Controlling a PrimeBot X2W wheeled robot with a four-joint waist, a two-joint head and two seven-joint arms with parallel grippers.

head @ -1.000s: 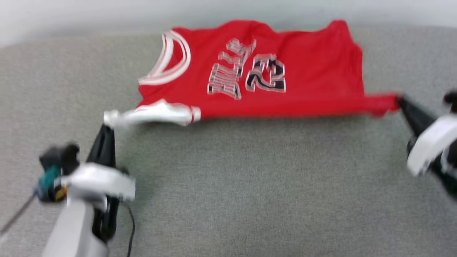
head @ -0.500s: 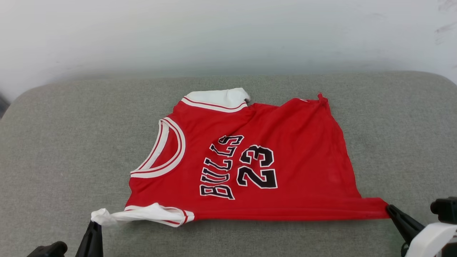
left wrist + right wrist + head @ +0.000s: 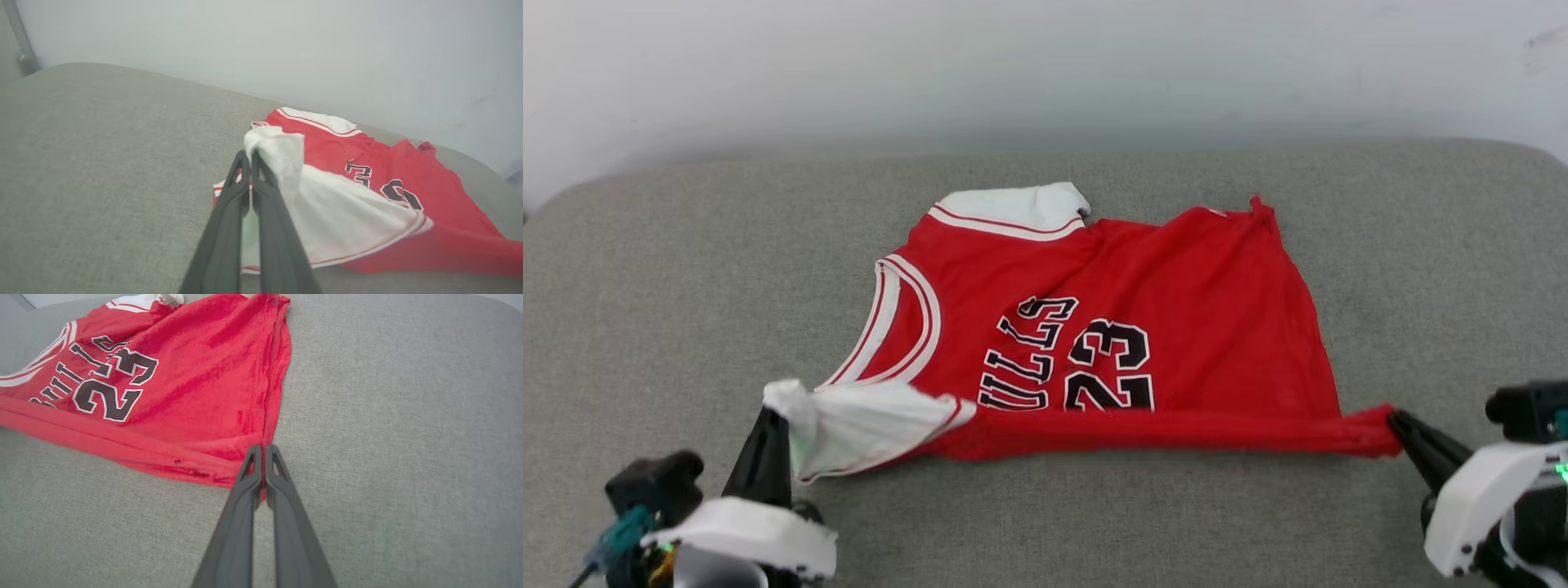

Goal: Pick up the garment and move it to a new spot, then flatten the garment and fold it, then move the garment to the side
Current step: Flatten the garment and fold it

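We are holding the red shirt (image 3: 1192, 310) by two points on its near edge as it is lying, printed side up, on the grey desk (image 3: 686, 286) in front of a pale wall (image 3: 1013, 73). Our left gripper (image 3: 768, 429), at the lower left of the head view, is pinching the end of the near white sleeve (image 3: 866, 420) with its jaws pressed together. That sleeve is lifting off the desk and folding back over the shirt's near corner, and in the left wrist view the white cloth is bunching over the fingertips. Our right gripper (image 3: 1398, 425), at the lower right, is clamping the near hem corner (image 3: 1364, 433), its jaws closed on a thin twist of red cloth, as the right wrist view is showing. Between the two grips the near edge is stretching into a taut, slightly raised red band that is hiding the lower parts of the black letters (image 3: 1025, 359) and the number 23 (image 3: 1115, 367). The rest of the shirt is resting on the desk around the middle of the head view, with the white-trimmed collar (image 3: 907, 318) facing our left, the hem facing our right, and the far white sleeve (image 3: 1013, 208) lying at the back edge, nearer the wall.
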